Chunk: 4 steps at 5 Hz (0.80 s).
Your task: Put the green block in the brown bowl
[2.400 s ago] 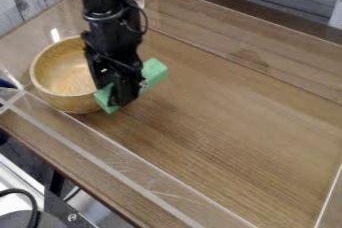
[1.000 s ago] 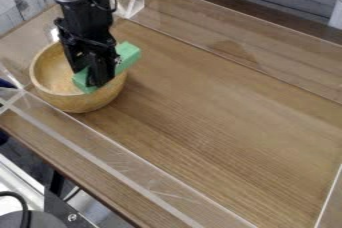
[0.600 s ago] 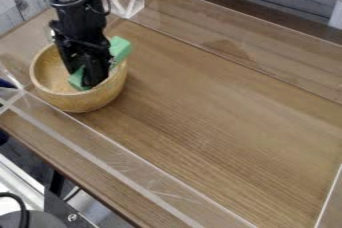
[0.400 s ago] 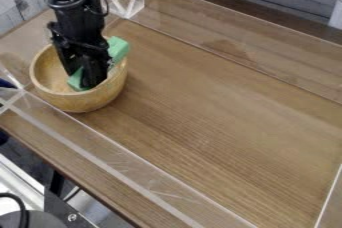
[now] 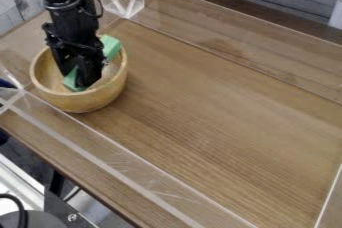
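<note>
The round light-brown wooden bowl (image 5: 110, 90) sits at the left of the wooden table. My black gripper (image 5: 80, 72) hangs straight down over the bowl's hollow, shut on the bright green block (image 5: 110, 46). The block is held tilted, with one end sticking out to the right above the bowl's far rim and its lower end showing green (image 5: 72, 84) inside the bowl. The fingertips are low inside the bowl and hide most of the block's middle.
A clear acrylic wall (image 5: 227, 22) rings the table (image 5: 227, 112), with a front rail (image 5: 120, 162) near the bottom left. A clear bracket (image 5: 130, 0) stands on the back wall just behind the arm. Dark cables hang below the table's front left corner.
My gripper has carried the green block left from beside the bowl to over it, then lowered it into the bowl's hollow. It stays shut on the block throughout.
</note>
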{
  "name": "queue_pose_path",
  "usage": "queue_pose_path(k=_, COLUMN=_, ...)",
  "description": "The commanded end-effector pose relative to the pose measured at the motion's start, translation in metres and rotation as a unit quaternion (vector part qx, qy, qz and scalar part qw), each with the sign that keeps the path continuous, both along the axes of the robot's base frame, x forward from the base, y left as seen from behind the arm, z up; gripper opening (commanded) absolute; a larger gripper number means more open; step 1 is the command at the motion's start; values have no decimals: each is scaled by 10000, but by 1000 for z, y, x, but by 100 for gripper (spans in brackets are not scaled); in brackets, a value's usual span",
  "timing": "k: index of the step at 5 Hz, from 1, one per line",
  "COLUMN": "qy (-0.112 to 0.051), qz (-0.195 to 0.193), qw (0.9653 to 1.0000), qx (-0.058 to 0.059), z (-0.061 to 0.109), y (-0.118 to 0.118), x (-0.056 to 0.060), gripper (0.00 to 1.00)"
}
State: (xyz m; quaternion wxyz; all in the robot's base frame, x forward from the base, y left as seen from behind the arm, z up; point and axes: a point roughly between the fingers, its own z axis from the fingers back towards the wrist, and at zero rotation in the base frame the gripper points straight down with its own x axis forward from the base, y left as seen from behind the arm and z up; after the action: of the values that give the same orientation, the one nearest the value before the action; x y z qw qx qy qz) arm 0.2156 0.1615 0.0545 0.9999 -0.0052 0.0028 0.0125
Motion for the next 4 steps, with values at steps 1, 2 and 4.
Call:
queue_pose_path(k=1, qy=-190, qz=33, qw=9997, qx=172, z=13, y=7, x=9, gripper=0)
queue_pose_path(k=2, qy=-169, qz=36, qw=9997, qx=174, z=13, y=6, x=11, gripper=0)
queue_pose_path(k=4, qy=-120, qz=39, qw=9998, qx=179, z=13, y=4, x=15, gripper=0)
